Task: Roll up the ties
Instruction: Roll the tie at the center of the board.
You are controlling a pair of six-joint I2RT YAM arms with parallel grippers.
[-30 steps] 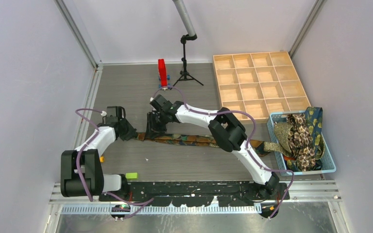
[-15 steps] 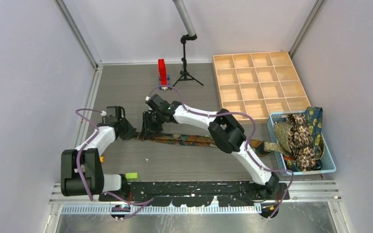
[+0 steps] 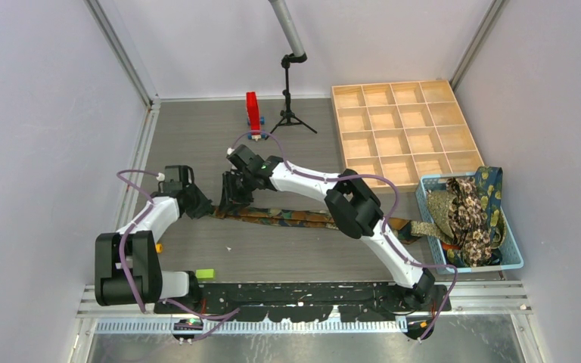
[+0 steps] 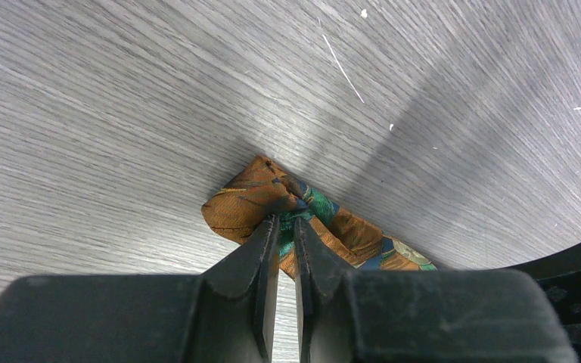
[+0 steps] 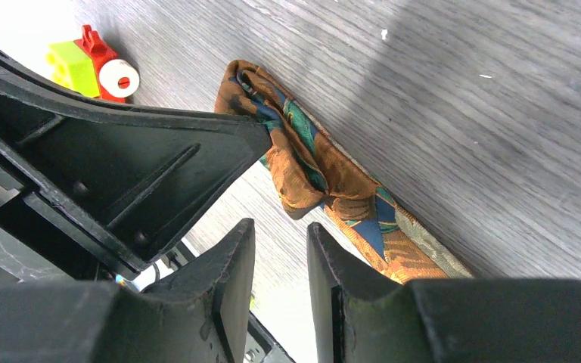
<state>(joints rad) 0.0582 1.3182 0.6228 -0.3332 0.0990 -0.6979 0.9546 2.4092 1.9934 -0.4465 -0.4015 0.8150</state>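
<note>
Orange-teal patterned tie [image 3: 295,218] lies flat on the grey counter [image 3: 197,144], stretched from centre-left of the frame toward the lower right, far end reaching the light blue basket [image 3: 492,266]. Its near end is folded over into a bunched lump at centre-left, clearly seen in both wrist views [image 4: 246,200] [image 5: 310,162].

Left gripper [image 3: 204,210] is pinched tight on that folded end, fabric caught between the fingertips [image 4: 268,234]. Right gripper [image 3: 234,198] sits just above and right of the fold; fingers [image 5: 234,249] narrowly apart, nothing between them, tips just short of the cloth.

More ties [image 3: 465,215] are heaped in the basket. Wooden compartment tray [image 3: 401,128] upper right. Small green block [image 3: 205,273] lower left.
</note>
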